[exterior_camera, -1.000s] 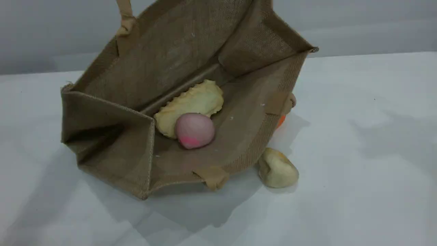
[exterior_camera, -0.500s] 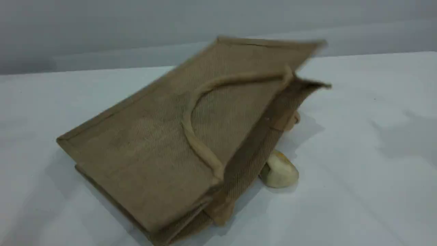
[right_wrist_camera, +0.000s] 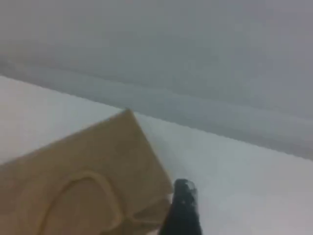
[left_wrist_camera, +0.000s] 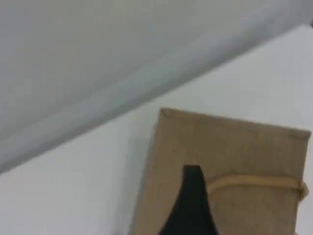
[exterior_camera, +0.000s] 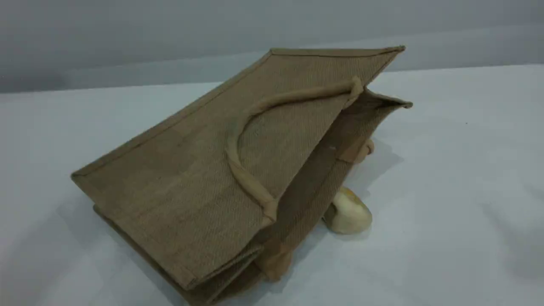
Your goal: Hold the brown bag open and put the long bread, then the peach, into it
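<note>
The brown bag (exterior_camera: 204, 170) lies collapsed on the table, its upper side sloping down over the mouth. One loop handle (exterior_camera: 242, 170) rests flat on top of it. The long bread and the peach are hidden from view. Neither arm shows in the scene view. In the left wrist view one dark fingertip of my left gripper (left_wrist_camera: 191, 178) hangs above the bag (left_wrist_camera: 234, 147) and its handle (left_wrist_camera: 254, 182), holding nothing. In the right wrist view my right gripper (right_wrist_camera: 185, 193) shows one fingertip beside the bag's corner (right_wrist_camera: 88, 152), also empty.
A small pale beige lump (exterior_camera: 349, 212) lies against the bag's right side. The bag's lower handle (exterior_camera: 364, 149) pokes out beneath its right edge. The white table (exterior_camera: 459, 178) stretches out to the right and front, with a grey wall behind.
The bag was held up open with the bread and peach showing inside. Its handle was let go and the upper side dropped over the mouth, covering both foods.
</note>
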### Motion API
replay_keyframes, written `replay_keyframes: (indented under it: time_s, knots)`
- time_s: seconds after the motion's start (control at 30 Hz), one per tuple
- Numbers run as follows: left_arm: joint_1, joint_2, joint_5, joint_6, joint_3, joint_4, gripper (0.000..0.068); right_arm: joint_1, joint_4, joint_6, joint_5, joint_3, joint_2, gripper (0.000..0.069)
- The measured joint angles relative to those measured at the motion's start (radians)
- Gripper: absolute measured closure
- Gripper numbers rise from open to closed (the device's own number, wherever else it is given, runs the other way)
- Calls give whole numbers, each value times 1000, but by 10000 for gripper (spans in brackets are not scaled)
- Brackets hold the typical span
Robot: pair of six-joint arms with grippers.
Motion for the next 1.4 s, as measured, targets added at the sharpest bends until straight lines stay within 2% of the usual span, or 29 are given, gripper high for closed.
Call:
replay_keyframes:
  time_s: [0.13,0.2,0.33,0.5,0.83,1.0,1.1,1.3,1.4]
  knots:
    - [0,-109,0,-93,25,67,143,0,1,46,129,0,-149,140]
    - [0,-175,0,-107,71,88,143,0,1,68,171,0,-222,140]
    - [0,-326,0,-96,211,89,143,0,-5,90,248,-1,-373,140]
    - [0,-526,-1,-30,419,83,143,0,-20,167,377,-1,-534,140]
    - [0,-916,0,-13,781,74,143,0,-93,236,386,22,-763,140]
    - [0,-1097,-2,-16,944,51,143,0,-126,257,385,116,-861,140]
    - [0,-1196,-2,-8,1040,22,143,0,-157,257,385,207,-920,140]
    - [0,-1395,-2,68,1218,28,143,0,-284,264,384,402,-1020,140]
    - [0,-1477,-2,77,1295,28,143,0,-301,264,384,502,-1050,140]
